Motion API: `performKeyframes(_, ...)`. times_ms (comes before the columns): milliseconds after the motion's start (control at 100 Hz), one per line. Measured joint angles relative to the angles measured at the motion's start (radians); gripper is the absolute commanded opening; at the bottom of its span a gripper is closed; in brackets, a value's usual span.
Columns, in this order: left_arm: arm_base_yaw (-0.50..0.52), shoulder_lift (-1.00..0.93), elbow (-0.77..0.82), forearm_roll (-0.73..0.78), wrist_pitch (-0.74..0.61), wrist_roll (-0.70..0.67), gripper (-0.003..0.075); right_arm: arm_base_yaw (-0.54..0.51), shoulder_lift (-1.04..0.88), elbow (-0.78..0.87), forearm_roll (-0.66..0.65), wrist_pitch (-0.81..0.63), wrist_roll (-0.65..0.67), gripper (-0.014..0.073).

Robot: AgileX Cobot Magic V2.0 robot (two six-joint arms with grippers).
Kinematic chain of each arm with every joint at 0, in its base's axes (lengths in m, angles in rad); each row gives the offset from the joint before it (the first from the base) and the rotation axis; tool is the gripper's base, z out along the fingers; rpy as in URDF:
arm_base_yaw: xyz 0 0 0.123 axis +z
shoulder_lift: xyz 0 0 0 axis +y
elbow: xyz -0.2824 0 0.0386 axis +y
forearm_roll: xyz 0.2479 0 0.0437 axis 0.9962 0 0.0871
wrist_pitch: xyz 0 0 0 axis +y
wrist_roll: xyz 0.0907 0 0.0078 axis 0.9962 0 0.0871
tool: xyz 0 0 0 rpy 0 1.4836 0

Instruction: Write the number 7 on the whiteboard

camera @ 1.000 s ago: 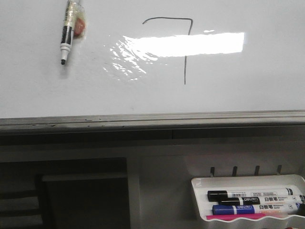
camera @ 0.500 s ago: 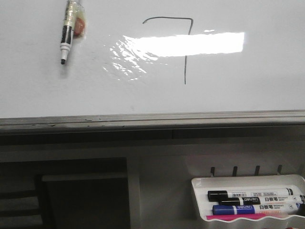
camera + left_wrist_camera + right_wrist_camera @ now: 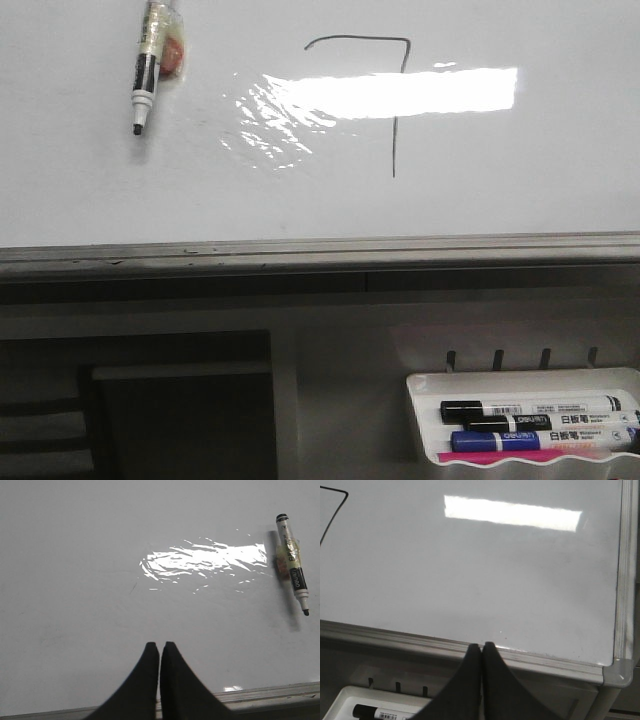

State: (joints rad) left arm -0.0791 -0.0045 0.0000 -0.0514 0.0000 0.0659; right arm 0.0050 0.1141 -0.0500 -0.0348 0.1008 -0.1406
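Observation:
A thin dark number 7 (image 3: pixel 394 100) stands drawn on the whiteboard (image 3: pixel 80 190), its stem crossing a bright glare patch. A corner of that figure shows as a dark line (image 3: pixel 331 515) in the right wrist view. A taped black-and-white marker (image 3: pixel 149 62) lies on the board left of the 7, also seen as the marker (image 3: pixel 292 564) in the left wrist view. My left gripper (image 3: pixel 160 646) is shut and holds nothing, over the board near its frame. My right gripper (image 3: pixel 481 645) is shut and holds nothing, at the board's grey frame (image 3: pixel 530 660).
A small white tray (image 3: pixel 520 380) below the board's lower right holds black and blue markers (image 3: pixel 540 425); the tray (image 3: pixel 350 695) also shows in the right wrist view. The board's right corner (image 3: pixel 619 672) is rounded grey. A dark shelf opening (image 3: pixel 170 410) lies lower left.
The whole front view has shifted a few pixels to the right; the 7, the marker and the tray keep their places relative to each other.

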Motion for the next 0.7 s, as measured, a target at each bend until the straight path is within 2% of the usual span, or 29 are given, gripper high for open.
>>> performKeyframes(180, 0.000, 0.000, 0.000, 0.000, 0.000, 0.000, -0.0020, 0.000, -0.116, 0.060, -0.013, -0.001, 0.013, -0.0064)
performKeyframes(700, 0.000, 0.000, 0.000, 0.000, 0.000, 0.000, -0.0020, 0.056, -0.124, 0.060, -0.029, -0.021, 0.046, -0.0064)
